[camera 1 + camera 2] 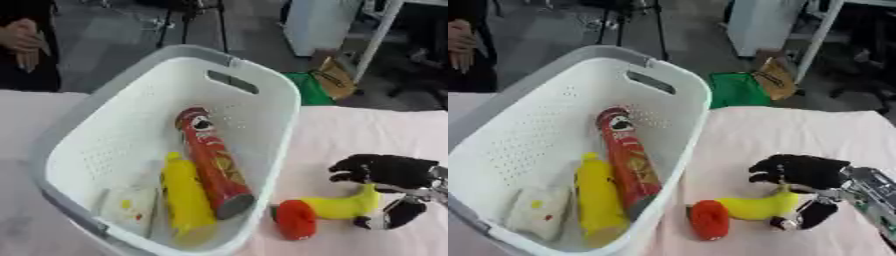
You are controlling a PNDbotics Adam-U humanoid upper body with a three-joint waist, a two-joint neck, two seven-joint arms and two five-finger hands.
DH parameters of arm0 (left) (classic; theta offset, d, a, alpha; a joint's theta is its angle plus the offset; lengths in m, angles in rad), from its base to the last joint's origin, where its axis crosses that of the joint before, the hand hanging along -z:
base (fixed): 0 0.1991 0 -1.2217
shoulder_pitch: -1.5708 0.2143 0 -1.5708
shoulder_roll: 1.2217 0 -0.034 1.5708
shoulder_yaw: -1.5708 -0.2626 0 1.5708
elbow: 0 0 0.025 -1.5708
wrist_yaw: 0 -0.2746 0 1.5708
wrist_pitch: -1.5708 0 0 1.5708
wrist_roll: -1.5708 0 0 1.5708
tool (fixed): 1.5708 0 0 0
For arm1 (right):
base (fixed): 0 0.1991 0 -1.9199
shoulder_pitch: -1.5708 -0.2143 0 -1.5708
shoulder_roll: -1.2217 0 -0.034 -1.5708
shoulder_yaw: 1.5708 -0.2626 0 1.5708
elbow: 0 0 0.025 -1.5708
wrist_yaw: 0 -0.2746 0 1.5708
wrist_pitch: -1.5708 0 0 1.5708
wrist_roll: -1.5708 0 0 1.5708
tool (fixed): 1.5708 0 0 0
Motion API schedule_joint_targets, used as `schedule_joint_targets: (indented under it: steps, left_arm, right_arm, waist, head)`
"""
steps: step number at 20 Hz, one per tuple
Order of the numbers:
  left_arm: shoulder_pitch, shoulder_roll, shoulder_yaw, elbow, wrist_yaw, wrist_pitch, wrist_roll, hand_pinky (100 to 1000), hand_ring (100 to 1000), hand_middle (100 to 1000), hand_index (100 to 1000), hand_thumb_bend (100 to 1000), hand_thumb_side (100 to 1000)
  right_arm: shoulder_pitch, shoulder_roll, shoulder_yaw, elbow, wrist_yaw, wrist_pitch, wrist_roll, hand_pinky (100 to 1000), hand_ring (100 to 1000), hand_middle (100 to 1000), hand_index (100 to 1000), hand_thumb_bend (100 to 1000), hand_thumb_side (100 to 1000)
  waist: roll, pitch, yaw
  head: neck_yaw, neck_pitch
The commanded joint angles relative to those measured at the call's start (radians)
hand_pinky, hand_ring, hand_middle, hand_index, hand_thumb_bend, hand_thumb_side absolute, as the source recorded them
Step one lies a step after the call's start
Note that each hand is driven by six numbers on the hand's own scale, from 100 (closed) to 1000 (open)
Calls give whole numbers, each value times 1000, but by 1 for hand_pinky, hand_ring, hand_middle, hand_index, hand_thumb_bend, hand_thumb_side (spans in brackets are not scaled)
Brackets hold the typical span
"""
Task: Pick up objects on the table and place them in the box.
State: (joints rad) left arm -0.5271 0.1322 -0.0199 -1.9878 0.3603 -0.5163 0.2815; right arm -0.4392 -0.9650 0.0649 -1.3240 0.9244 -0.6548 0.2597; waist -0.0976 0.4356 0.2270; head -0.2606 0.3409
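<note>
Three items were already seen inside the white perforated plastic basket [262, 100] filling the left and centre of the frame: a red cylindrical chip can [213, 160] lying lengthwise, a smooth yellow bottle [186, 197] beside it, and a pale flat packet [122, 207] at the lower left of the basket floor. Two items were left out on the pink tablecloth [367, 130]: a yellow banana-shaped toy [337, 206] and a red round object against it, at the lower right, just beside the basket wall. The right hand [802, 172], black, was open at the toy's far end, thumb below, fingers over it. Lifting was judged not yet done. The left hand was not seen.
</note>
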Motion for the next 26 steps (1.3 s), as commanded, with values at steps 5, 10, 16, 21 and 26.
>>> schedule_joint_targets:
  steps: [5,10,16,21,26]
  left_arm:
    - [-13,14,3,-12,-2,-3,2,577,442,556,627,100,904]
    - [-14,13,2,-12,-3,-4,3,577,442,556,627,100,905]
    - [-15,13,2,-12,-3,-5,3,577,441,556,627,100,904]
    - [-13,15,3,-12,-4,-5,3,577,442,556,627,100,901]
    - [-10,17,4,-12,-6,-6,2,575,442,555,627,100,897]
  right_arm:
    - [10,-26,-6,8,52,-16,13,996,1000,972,955,393,571]
    - [10,-23,-7,10,49,-26,19,991,1000,934,904,367,581]
    - [7,-22,-6,16,30,-25,17,992,1000,889,821,354,570]
    - [6,-28,-4,16,24,-38,45,995,1000,867,767,345,565]
    - [3,-38,0,3,-4,-59,80,994,1000,836,736,332,574]
  waist:
    - [-3,-17,0]
    - [-4,-16,-2]
    - [-6,-15,3]
    - [-8,-16,-1]
    - [-11,-21,-9]
  head:
    - [10,-9]
    - [13,-11]
    - [15,-13]
    - [19,-11]
    - [26,-10]
